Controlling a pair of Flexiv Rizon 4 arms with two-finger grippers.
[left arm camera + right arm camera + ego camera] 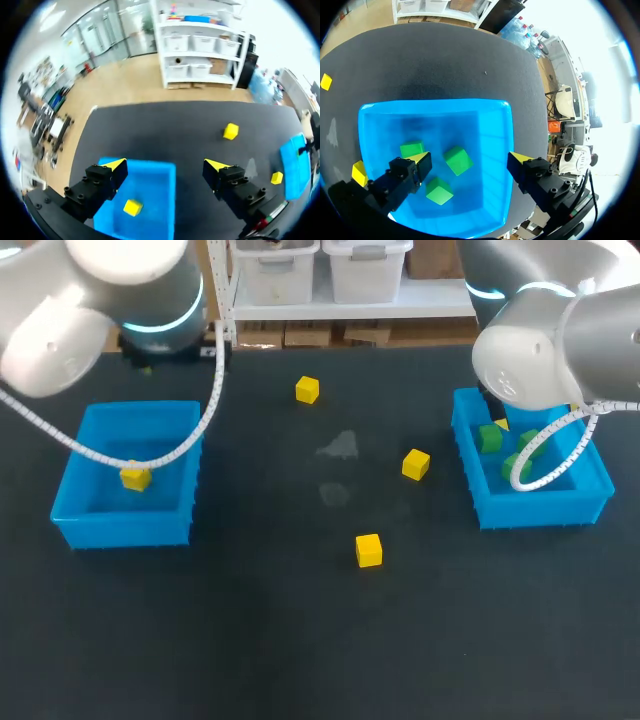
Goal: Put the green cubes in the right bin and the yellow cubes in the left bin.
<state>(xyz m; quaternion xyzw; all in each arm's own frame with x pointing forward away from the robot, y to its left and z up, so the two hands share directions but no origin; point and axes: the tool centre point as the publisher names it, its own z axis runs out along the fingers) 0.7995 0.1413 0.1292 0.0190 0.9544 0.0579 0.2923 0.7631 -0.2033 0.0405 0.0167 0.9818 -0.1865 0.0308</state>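
I'd call this roughly halfway. The green side looks done: three green cubes (458, 160) are sitting inside the right bin (530, 510), and I don't spot any green out on the table (250, 620). My right pincer (470, 159) hangs over that bin, fingers spread, holding nothing.

Yellow is where the work is. Only one binned yellow cube (135, 477) lies in the left bin (120, 530). My left pincer (166, 167) hovers above it, also spread wide and empty. Three more are loose on the table between the bins: the far yellow cube (307, 390) toward the back, the middle yellow cube (415, 464) near the right bin, and the near yellow cube (368, 550) closest to me.

One oddity — there's some yellow right at the right bin's wall, by one finger of my right pincer. I can't tell what it is. If it's another block inside the bin, that's a fourth one that needs carrying over to the left bin — otherwise it's three to go.
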